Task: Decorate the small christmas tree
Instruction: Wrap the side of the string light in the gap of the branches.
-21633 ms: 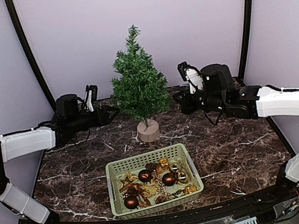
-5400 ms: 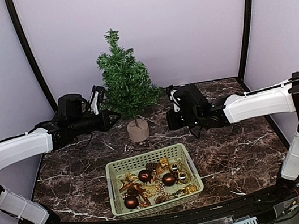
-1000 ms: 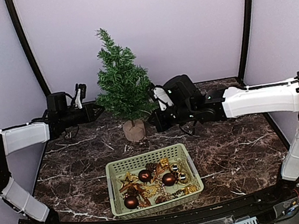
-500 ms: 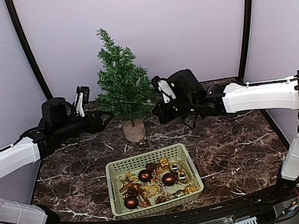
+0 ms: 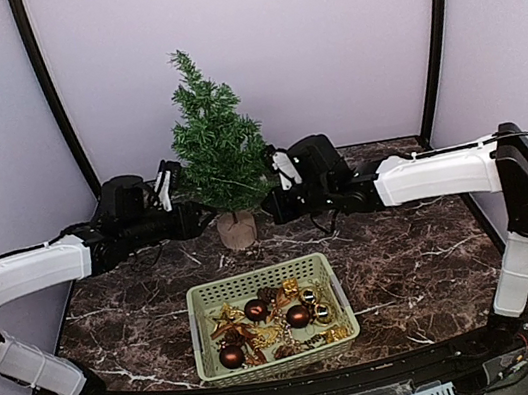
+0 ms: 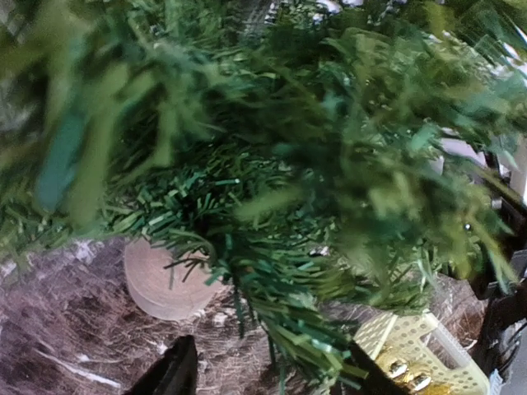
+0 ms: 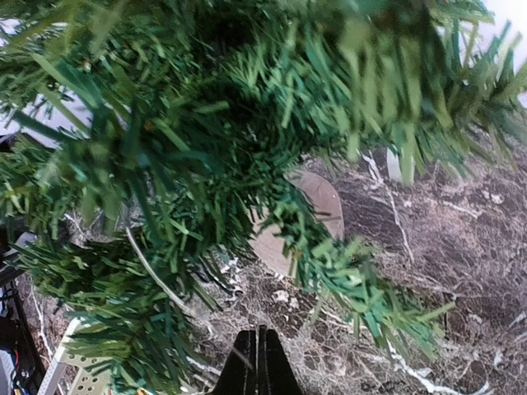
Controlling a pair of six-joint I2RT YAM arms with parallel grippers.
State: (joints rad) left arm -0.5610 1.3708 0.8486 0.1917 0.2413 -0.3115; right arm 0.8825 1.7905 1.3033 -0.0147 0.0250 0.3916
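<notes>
The small christmas tree [image 5: 219,154] stands upright on its round wooden stump [image 5: 237,230] at the back middle of the marble table, with a thin pale strand across its branches. My left gripper [image 5: 201,220] reaches in low from the left, close to the stump. In the left wrist view it [image 6: 268,374] is open, with the tip of a low branch [image 6: 313,337] hanging between its fingers and the stump [image 6: 169,280] ahead. My right gripper [image 5: 266,212] comes in low from the right. Seen from its wrist it [image 7: 259,366] is shut on the end of the strand, under the branches near the stump [image 7: 309,218].
A pale green basket [image 5: 258,280] sits in front of the tree, holding brown baubles [image 5: 298,315], a gold star [image 5: 225,317] and other gold trinkets. Its corner shows in the left wrist view [image 6: 412,354]. Black frame posts [image 5: 53,101] rise at both back corners.
My left gripper has shifted slightly in toward the tree. The right gripper has stayed shut, shifting only slightly beside the stump.
</notes>
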